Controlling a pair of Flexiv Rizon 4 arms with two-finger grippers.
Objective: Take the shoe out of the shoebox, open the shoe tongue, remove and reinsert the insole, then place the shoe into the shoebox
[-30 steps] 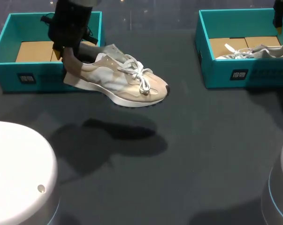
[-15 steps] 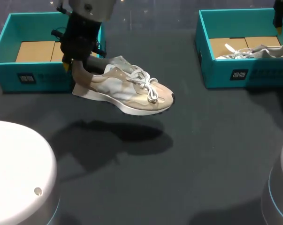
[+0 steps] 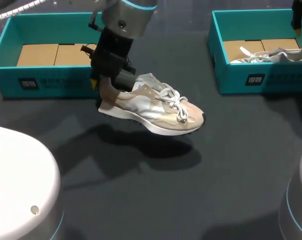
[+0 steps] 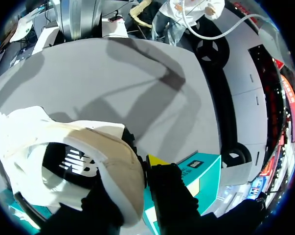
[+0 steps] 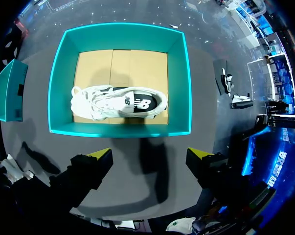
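On left shoebox [image 3: 60, 82] front, illegible label [image 3: 29, 83]

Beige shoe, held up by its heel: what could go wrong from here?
The left end effector pinches only the heel collar of the beige shoe, with the toe hanging out and tilted down over the table; the shoe may pivot or slip free. Set down toe first, it might tip onto its side.

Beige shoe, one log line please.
left fingers: shut on beige shoe heel | shoe: aloft, outside left shoebox | right fingers: open above second shoebox
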